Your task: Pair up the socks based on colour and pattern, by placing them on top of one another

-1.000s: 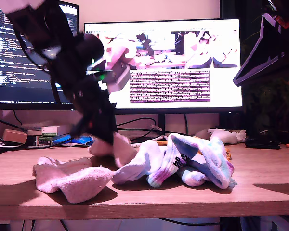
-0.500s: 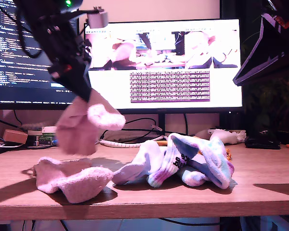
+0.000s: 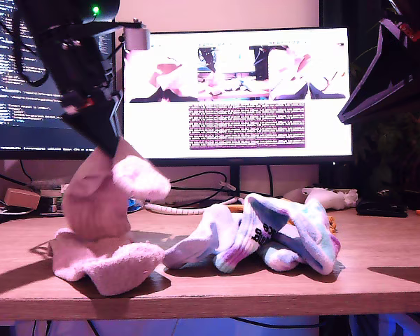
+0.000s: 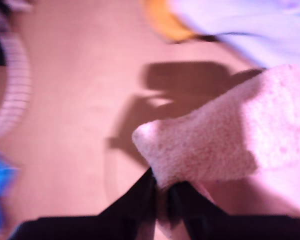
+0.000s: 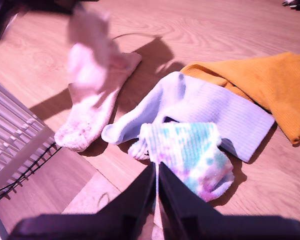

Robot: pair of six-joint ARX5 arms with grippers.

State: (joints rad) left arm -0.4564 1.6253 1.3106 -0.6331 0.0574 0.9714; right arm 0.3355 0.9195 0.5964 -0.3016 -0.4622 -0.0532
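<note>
The first wrist view shows my first gripper [image 4: 162, 192] pinched on the fluffy pink sock [image 4: 215, 145], light and limp, drooping above its mate [image 3: 105, 259]; my second gripper [image 5: 156, 172] looks closed, empty.

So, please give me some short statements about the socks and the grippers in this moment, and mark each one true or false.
1. My first gripper holds a fluffy pink sock above the table. True.
2. A second fluffy pink sock lies on the table below the held one. True.
3. My second gripper grips the tie-dye sock. False: its jaws are shut and hold nothing, above the socks.
4. The mustard-yellow sock hangs from a gripper. False: it lies flat on the table.
5. The lavender sock lies partly under the tie-dye sock. True.
</note>
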